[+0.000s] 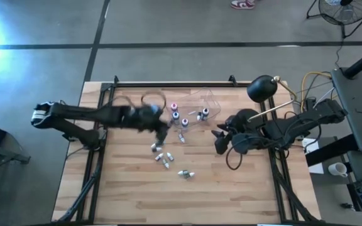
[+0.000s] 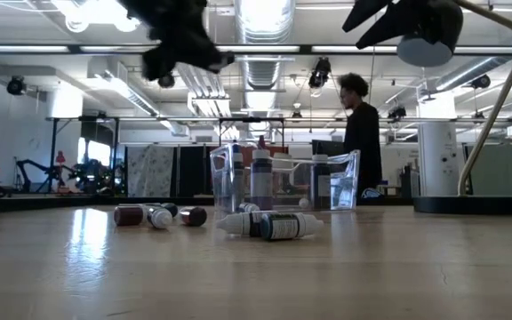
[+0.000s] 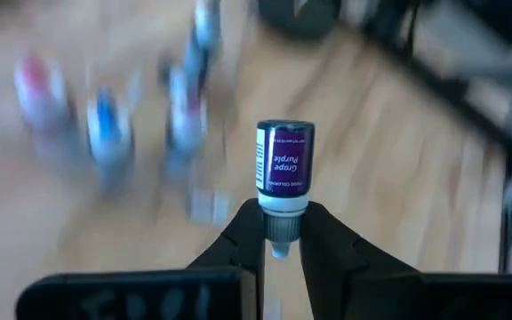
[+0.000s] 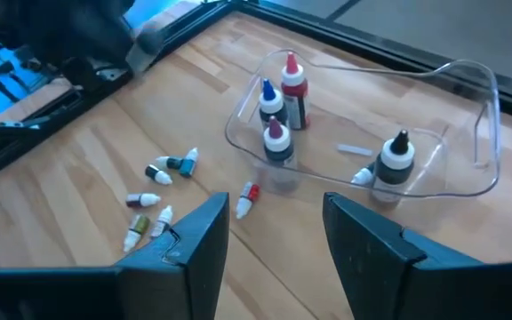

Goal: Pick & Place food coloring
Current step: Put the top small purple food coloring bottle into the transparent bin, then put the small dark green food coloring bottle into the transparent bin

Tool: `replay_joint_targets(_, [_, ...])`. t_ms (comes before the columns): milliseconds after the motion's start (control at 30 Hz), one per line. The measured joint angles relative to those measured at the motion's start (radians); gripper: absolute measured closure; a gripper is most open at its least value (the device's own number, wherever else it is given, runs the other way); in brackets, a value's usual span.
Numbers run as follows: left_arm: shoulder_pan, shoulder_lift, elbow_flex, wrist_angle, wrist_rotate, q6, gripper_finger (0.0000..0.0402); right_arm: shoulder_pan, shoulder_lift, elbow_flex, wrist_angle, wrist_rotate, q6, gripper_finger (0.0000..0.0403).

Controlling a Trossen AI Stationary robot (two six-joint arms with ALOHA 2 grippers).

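My left tool (image 3: pixel 281 253) is pinched narrow on the white cap of a purple-labelled food coloring bottle (image 3: pixel 284 160); the bottle stands straight out beyond my fingertips (image 3: pixel 323 233), its label reading Grape Purple; it is clear of the surface (image 1: pixel 137 188), carried in the air near the clear plastic tub (image 4: pixel 452 133). From above, this tool (image 1: pixel 162 129) hangs over the wooden surface just beside the tub's near edge, with the loose bottles below and to one side of it.

My right tool (image 4: pixel 274 240) waits with its fingers apart and nothing between them; it sits toward the right side of the surface (image 1: pixel 222 135), looking across at the tub.

Inside the tub several bottles stand upright: a red-capped one (image 4: pixel 292 89), a blue-capped one (image 4: pixel 269 102), a pink-capped one (image 4: pixel 278 142) and a dark-capped one (image 4: pixel 396 160); the tub's far end holds none that I can make out.

On the bare wood, well apart from the tub, lie a few more bottles on their sides (image 4: pixel 172 166); a small red one (image 4: pixel 249 196) lies just short of the tub's wall; another pair rests nearer the front edge (image 1: pixel 184 174).

A person (image 2: pixel 361 133) stands in the room behind.
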Motion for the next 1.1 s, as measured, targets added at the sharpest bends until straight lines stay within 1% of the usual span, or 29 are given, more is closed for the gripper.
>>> replay_joint_targets(33, [0.038, 0.022, 0.019, 0.046, 0.010, 0.029, 0.0375, -0.004, 0.000, 0.000, -0.002, -0.001, 0.000, 0.0227])
replay_joint_targets(100, [0.112, 0.074, 0.059, 0.118, 0.068, 0.080, 0.0375, -0.011, -0.002, 0.000, -0.005, 0.000, 0.000, 0.0227])
replay_joint_targets(167, [0.172, 0.148, 0.110, 0.133, 0.125, 0.127, 0.0375, -0.012, -0.002, 0.000, -0.006, -0.001, 0.002, 0.0227])
replay_joint_targets(233, [0.219, 0.228, 0.169, 0.121, 0.155, 0.187, 0.0374, -0.012, -0.007, 0.000, -0.009, -0.003, 0.004, 0.0227])
replay_joint_targets(333, [0.274, 0.353, 0.278, 0.084, 0.171, 0.257, 0.0374, -0.011, -0.014, 0.000, -0.022, -0.005, 0.025, 0.0227])
replay_joint_targets(467, [0.321, 0.503, 0.443, 0.024, 0.176, 0.304, 0.0369, -0.007, -0.024, 0.000, -0.084, -0.013, 0.084, 0.0227])
replay_joint_targets(567, [0.337, 0.591, 0.561, -0.086, 0.188, 0.364, 0.0357, 0.003, -0.035, 0.004, -0.128, -0.025, 0.131, 0.0227])
replay_joint_targets(667, [0.339, 0.656, 0.638, -0.194, 0.188, 0.410, 0.0338, 0.013, -0.043, 0.004, -0.157, -0.030, 0.163, 0.0227])
replay_joint_targets(767, [0.338, 0.691, 0.670, -0.236, 0.163, 0.436, 0.0313, 0.014, -0.046, 0.004, -0.168, -0.030, 0.168, 0.0227])
replay_joint_targets(900, [0.338, 0.695, 0.668, -0.243, 0.148, 0.437, 0.0280, 0.014, -0.046, 0.004, -0.176, -0.030, 0.146, 0.0227])
replay_joint_targets(1000, [0.332, 0.667, 0.662, -0.273, 0.148, 0.441, 0.0266, 0.014, -0.045, 0.004, -0.186, -0.033, 0.124, 0.0227])
replay_joint_targets(1100, [0.309, 0.602, 0.661, -0.338, 0.148, 0.475, 0.0263, 0.011, -0.045, 0.004, -0.191, -0.057, 0.093, 0.0227])
